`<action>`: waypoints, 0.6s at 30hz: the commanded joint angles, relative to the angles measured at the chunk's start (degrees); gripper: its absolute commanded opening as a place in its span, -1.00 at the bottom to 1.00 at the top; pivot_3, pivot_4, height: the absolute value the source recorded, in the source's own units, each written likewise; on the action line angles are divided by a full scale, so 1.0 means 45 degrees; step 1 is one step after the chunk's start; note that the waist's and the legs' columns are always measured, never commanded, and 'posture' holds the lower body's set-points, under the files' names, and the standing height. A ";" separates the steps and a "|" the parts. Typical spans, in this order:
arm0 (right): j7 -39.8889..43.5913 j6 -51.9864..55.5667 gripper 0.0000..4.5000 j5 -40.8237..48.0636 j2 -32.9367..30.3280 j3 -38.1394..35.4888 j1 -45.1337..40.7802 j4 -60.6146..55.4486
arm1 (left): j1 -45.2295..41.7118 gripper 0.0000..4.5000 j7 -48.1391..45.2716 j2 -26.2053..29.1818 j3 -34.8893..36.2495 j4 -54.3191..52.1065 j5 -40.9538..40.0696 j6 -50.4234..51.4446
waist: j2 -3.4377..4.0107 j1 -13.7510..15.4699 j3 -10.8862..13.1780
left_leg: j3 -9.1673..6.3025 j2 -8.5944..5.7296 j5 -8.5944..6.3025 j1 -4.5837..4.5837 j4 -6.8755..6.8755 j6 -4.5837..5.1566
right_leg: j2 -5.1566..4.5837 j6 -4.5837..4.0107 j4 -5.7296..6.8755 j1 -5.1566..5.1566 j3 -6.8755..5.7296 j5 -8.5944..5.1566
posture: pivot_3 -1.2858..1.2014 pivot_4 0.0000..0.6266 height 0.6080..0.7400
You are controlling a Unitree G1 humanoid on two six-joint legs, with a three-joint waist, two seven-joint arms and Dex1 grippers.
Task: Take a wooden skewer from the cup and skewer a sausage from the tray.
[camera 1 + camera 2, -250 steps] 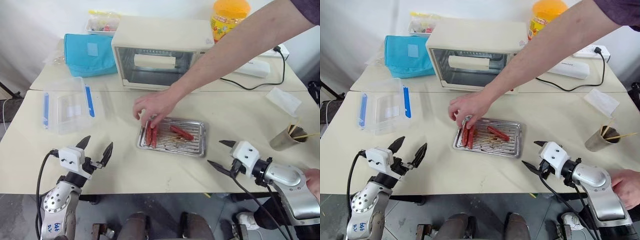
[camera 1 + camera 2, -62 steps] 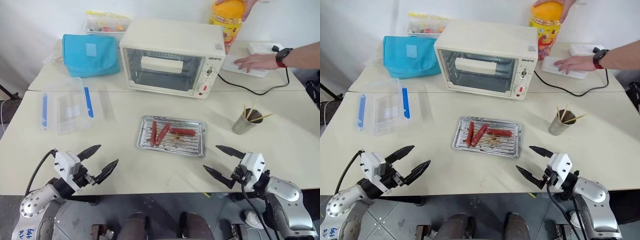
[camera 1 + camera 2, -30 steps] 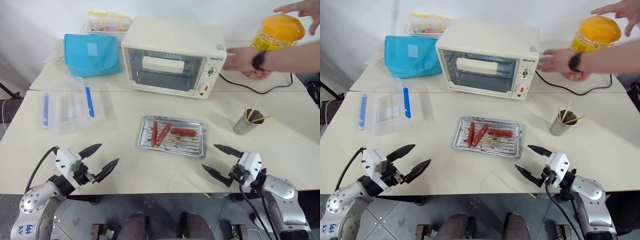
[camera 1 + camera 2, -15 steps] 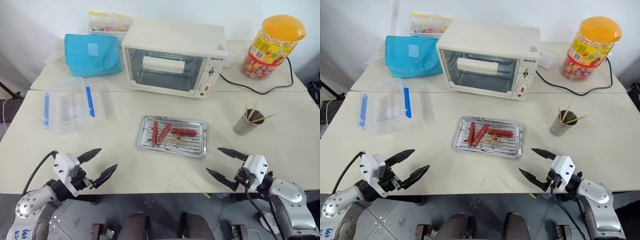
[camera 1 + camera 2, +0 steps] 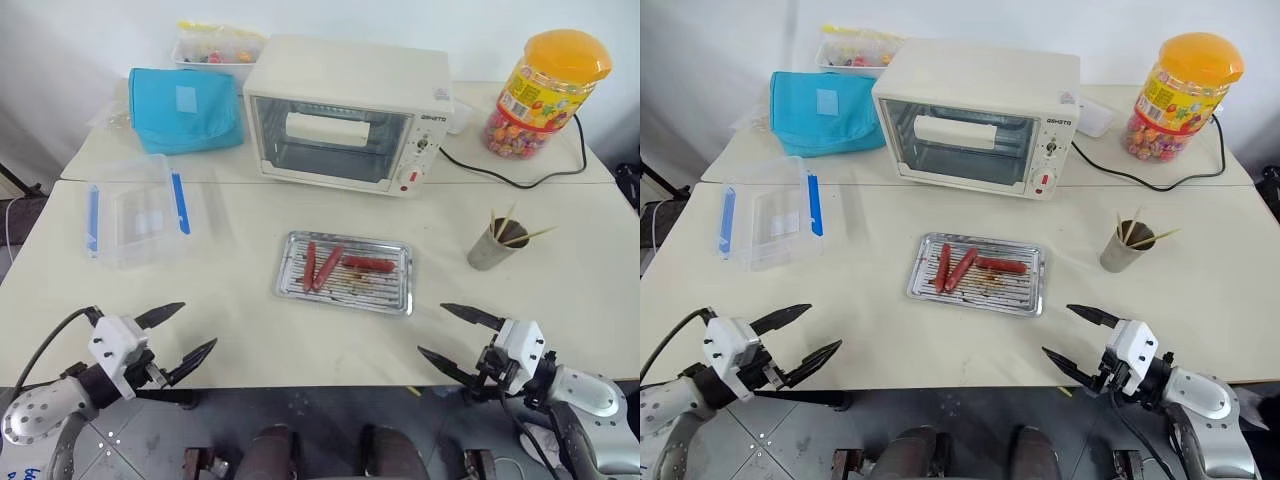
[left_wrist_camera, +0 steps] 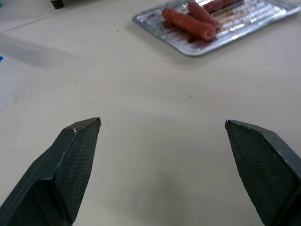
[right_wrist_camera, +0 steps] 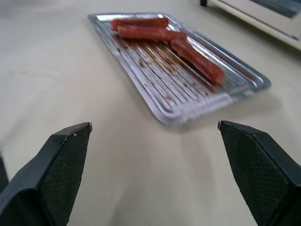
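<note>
Cream counter (image 5: 250, 340), two tables pushed together. The tray (image 5: 394, 296) sits near the middle of the front counter, a bit toward the front edge, with three sausages in it: two sausages (image 5: 316, 266) lying side by side at its left end, a third sausage (image 5: 369, 264) across the back part, its left end touching the nearer of the two. Ridged bottom shows brown grease marks.

The cup (image 5: 488, 250) stands toward the right edge of the front counter, well apart from the tray, upright, with several wooden skewers (image 5: 502, 224) sticking out of it at angles.

Left gripper (image 5: 175, 333) hovers at the front left corner of the counter – jaws spread wide, nothing between them. Right gripper (image 5: 459, 337) hovers at the front edge toward the right corner, in front of the tray's right end – jaws also spread wide, holding nothing. Both well apart from tray and cup.

Other stuff: toaster oven (image 5: 345, 112) at the middle of the back counter, blue pouch (image 5: 184, 108) to its left, candy jar with orange lid (image 5: 541, 92) at the back right, a black cable (image 5: 515, 176) running from the oven toward it, clear plastic box with blue clips (image 5: 138, 208) near the left edge of the front counter.
</note>
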 commanded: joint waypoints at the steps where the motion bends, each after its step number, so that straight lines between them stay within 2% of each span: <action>1: -0.0208 0.0086 1.00 0.0027 -0.0031 -0.0002 0.0062 -0.0624 | -0.0021 1.00 0.0067 0.0016 0.0035 -0.0327 -0.0056 -0.0167 | 0.0000 -0.0005 0.0000 | 0.0000 0.0000 0.0000 0.0000 0.0000 0.0000 | -0.0001 0.0000 0.0001 0.0000 0.0001 0.0000 | 0.03 -0.52 1.00; 7: 0.0081 -0.0096 1.00 -0.0126 -0.0165 0.0292 0.0354 -0.0666 | -0.0815 1.00 0.0849 -0.0242 -0.0190 -0.0575 -0.0201 0.0372 | 0.0000 0.0016 0.0000 | -0.0003 0.0002 0.0000 0.0001 0.0000 0.0000 | -0.0001 0.0000 0.0005 0.0001 -0.0001 0.0000 | 0.03 -0.52 1.00; 18: 0.0254 0.0102 1.00 -0.0052 -0.0287 0.0209 -0.0503 -0.0287 | -0.1143 1.00 0.0509 0.0061 -0.0443 -0.0344 -0.0057 0.0346 | 0.0001 -0.0018 -0.0001 | 0.0005 0.0009 0.0000 0.0003 0.0000 0.0000 | 0.0007 0.0000 0.0004 -0.0003 -0.0005 0.0000 | 0.03 -0.52 1.00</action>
